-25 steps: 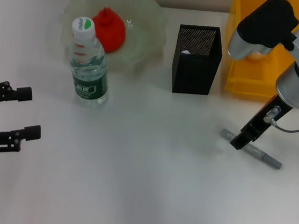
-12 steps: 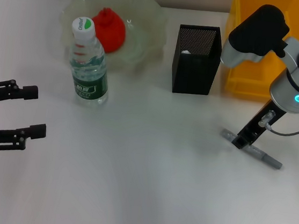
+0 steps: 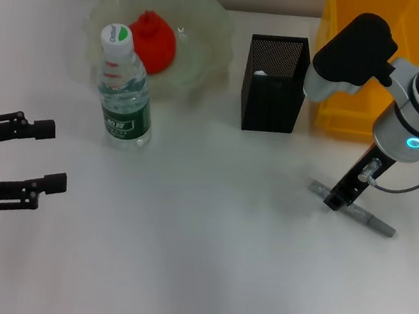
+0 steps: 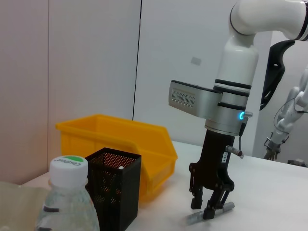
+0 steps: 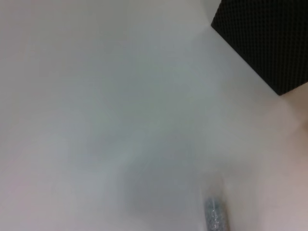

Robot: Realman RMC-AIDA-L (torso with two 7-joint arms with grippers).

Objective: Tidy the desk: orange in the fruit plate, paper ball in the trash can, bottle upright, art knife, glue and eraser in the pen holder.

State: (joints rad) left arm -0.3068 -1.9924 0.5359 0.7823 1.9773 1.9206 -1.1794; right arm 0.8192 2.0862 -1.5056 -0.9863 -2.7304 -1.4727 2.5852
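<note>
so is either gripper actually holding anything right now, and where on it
Nothing is lifted. The right gripper straddles the grey art knife near its middle on the table; the left gripper hangs open, empty.

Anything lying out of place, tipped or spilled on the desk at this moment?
One item: a grey art knife lies flat on the desk, outside the pen holder, with the right gripper down on it. The bottle stands upright, the orange sits in the fruit plate. Nothing spilled.
</note>
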